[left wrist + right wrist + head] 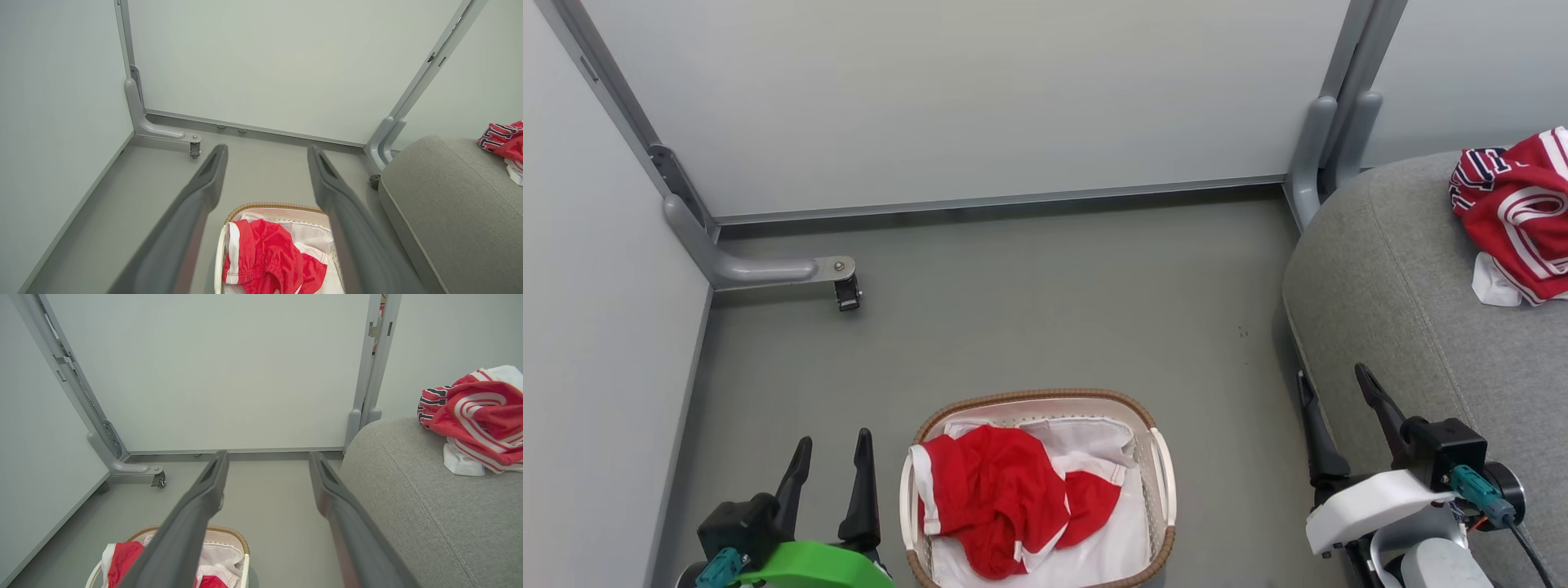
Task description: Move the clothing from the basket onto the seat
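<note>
On the smooth grey floor (pixel 1054 302) directly ahead of the robot, a small oval cream plastic basket (pixel 1045 396) with perforated sides, a brown woven rim and white handles is sitting upright. A crumpled red sports jersey (pixel 992 498) with white edging is lying inside it, bunched toward the basket's left half and resting on a plain white cloth liner (pixel 1111 547) that is showing along the far and right sides.

To the right, a large grey fabric-upholstered seat cushion (pixel 1405 286) with a rounded corner and a stitched seam is standing well apart from the basket. A second red jersey (pixel 1523 212), with white stripes and dark-outlined white lettering, is lying in a heap on the cushion's far right part, with a white fold poking out beneath it.

The left gripper (pixel 834 438), on a green wrist shell, is hovering just left of the basket with its two dark fingers spread wide and nothing between them. In its wrist view the fingers are framing the basket's far rim from above. The right gripper (pixel 1331 373), on a white wrist shell, is hanging by the cushion's near left edge, fingers likewise spread apart and holding nothing.

Pale grey partition panels (pixel 972 98) in metal frames are enclosing the space behind and to the left, and one frame foot is ending in a small caster (pixel 848 291) on the floor.
</note>
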You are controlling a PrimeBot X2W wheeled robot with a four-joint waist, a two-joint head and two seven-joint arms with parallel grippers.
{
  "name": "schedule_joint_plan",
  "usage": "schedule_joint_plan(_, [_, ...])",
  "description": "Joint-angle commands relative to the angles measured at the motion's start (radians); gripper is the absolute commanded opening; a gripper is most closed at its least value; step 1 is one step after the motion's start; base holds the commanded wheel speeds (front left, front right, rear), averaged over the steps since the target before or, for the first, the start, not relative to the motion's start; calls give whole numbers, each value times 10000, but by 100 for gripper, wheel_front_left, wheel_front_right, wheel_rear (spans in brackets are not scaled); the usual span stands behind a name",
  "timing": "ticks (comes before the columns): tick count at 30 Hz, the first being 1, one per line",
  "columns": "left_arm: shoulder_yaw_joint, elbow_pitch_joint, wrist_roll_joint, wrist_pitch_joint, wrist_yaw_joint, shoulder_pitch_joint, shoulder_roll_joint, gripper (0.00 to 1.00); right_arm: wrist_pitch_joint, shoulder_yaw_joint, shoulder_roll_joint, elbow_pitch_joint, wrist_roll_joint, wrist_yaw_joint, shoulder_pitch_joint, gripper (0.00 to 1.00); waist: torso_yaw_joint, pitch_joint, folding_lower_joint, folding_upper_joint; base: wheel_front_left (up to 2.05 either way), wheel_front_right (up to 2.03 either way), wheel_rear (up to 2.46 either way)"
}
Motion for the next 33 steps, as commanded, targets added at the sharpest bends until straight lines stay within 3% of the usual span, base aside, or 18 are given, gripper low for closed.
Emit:
schedule_joint_plan(1, [48, 23, 105, 7, -41, 78, -21, 100, -20, 3, -39, 37, 59, -10, 128, 100, -3, 7, 1, -1, 0, 0, 0])
schedule_joint_plan(19, [-220, 132, 445, 74, -328, -673, -110, 100, -20, -120, -40, -93, -29, -10, -268, 100, -37, 586, 1, -1, 0, 0, 0])
schedule_joint_plan(26, [-796, 225, 989, 513, -505, -2475, -115, 100, -20, -397, -40, -581, -283, -10, -913, 100, -386, 1956, 1, -1, 0, 0, 0])
schedule_joint_plan(33, [-1675, 1500, 1625, 1371, -711, -4463, -223, 100, -20, -559, -36, -1311, -249, -10, -1959, 100, -1150, 3881, 1, -1, 0, 0, 0])
